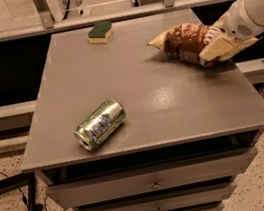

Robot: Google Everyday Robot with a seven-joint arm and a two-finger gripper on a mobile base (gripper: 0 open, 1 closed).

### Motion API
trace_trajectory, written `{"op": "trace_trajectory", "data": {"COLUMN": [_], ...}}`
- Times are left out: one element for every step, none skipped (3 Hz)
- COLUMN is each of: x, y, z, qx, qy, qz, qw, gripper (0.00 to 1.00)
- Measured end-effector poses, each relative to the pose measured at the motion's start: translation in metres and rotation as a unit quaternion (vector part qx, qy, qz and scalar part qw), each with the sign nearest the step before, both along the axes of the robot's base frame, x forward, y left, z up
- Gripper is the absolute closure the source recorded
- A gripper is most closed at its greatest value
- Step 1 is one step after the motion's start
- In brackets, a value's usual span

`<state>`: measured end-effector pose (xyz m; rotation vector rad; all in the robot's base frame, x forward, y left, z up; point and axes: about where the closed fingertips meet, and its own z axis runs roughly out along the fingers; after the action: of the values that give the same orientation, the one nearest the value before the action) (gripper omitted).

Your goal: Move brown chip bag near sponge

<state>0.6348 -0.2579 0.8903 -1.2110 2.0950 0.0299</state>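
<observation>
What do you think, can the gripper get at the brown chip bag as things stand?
Probably yes: the gripper is at one end of the brown chip bag, with nothing between them; the can and sponge lie clear.

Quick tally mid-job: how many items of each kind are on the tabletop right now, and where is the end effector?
brown chip bag: 1
sponge: 1
drink can: 1
Total: 3 on the table
The end effector is at the bag's right end, near the table's right edge.
</observation>
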Motion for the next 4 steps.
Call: {"op": "trace_trajectory", "data": {"x": [0.005,0.012,0.023,0.023], "y": [0.016,0.036,0.054,0.054], "z": [0.019,0.044,0.077,0.077], "qx": [0.028,0.050,0.066,0.066], "qy": [-0.018,-0.048,-0.095,-0.095], "qz": [0.009,0.019,0.028,0.028], "qw": [0.9994,0.9974,0.9930,0.9930], "gripper": [0.87,1.00,1.00,1.00]}}
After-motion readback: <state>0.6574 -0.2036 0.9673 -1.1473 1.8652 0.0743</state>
